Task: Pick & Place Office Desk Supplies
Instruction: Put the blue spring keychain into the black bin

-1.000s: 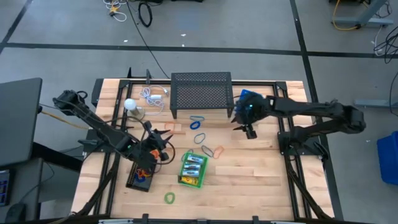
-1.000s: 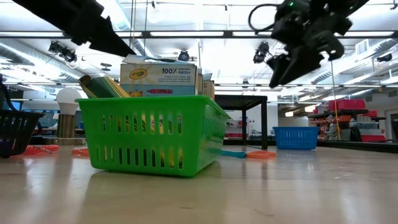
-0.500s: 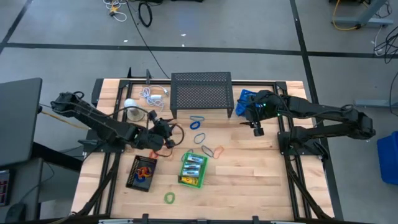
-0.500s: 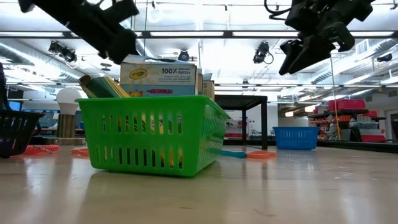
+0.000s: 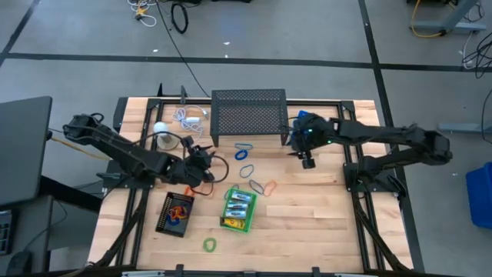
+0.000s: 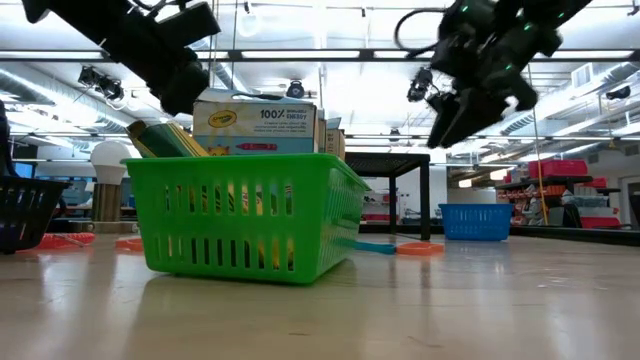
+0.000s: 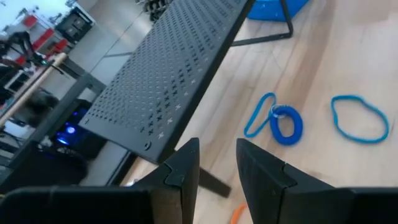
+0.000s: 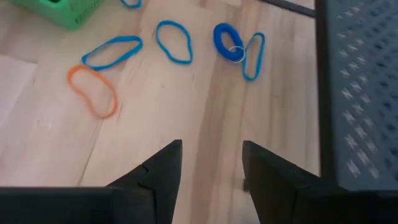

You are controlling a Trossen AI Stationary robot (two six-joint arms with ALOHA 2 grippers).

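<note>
Several blue-and-white boxes and a yellow one stand in a green basket [image 5: 224, 223] near the table's middle; the low view shows one box [image 6: 255, 123] above the basket's rim [image 6: 240, 165]. Blue loops [image 5: 244, 151] and an orange loop [image 5: 270, 186] lie flat on the wood between the basket and the black mesh stand [image 5: 248, 115]. A green loop [image 5: 209, 245] lies near the front edge. Orange loops sit in a black basket [image 5: 164, 223]. My left gripper [image 5: 202, 160] hovers open, left of the blue loops [image 7: 274, 121]. My right gripper [image 5: 307, 159] hangs open, right of them [image 8: 239, 43].
A white ball [image 5: 160, 129] and a white coiled cable [image 5: 189, 117] lie at the far left beside the mesh stand. A blue basket [image 5: 305, 119] sits at the stand's right end. Bare wood lies right of the green basket and along the near edge.
My left gripper has swung from above the black basket toward the far edge and the right, ending nearer the blue loops, and has rolled a little. My right gripper went briefly toward the right edge and came back to where it was.
</note>
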